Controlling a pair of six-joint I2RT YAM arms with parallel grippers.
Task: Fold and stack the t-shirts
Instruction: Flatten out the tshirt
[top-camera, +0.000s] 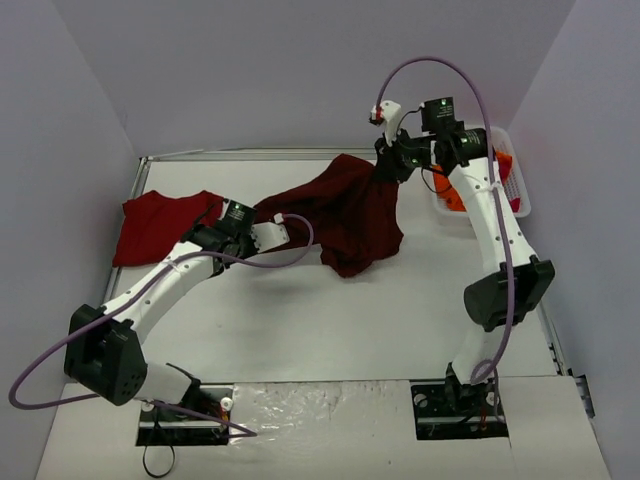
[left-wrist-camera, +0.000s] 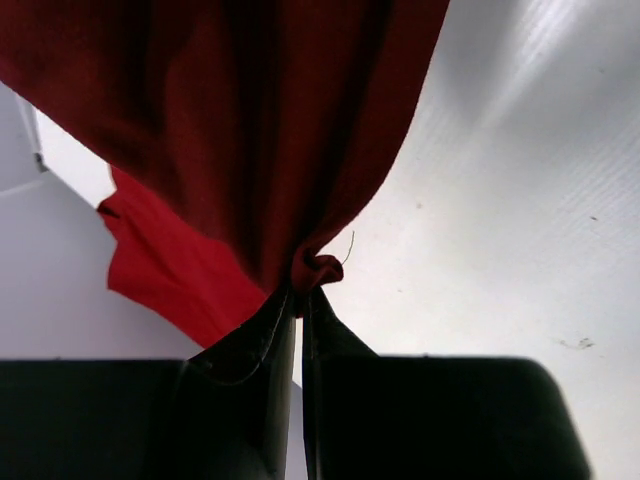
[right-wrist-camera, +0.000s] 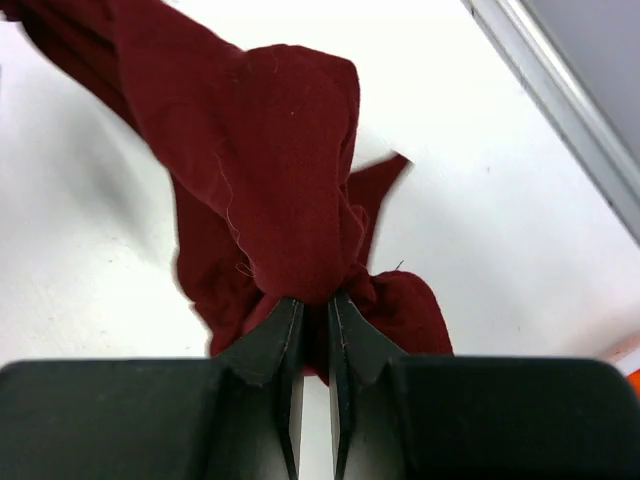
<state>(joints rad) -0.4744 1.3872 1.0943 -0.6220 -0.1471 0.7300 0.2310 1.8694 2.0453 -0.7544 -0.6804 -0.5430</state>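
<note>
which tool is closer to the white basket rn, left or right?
Right. The right tool grips the maroon shirt at its far corner, just left of the basket. The left tool holds the shirt's other end, mid-table, well to the basket's left.

text: none readable | labels: none | numbers: none

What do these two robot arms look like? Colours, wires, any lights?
Both the left arm and right arm have white tube-like links joined by chunky black joints. A looping purple cable runs along each. No light glows on either black wrist block. The fingers are black, flat and tapered.
</note>
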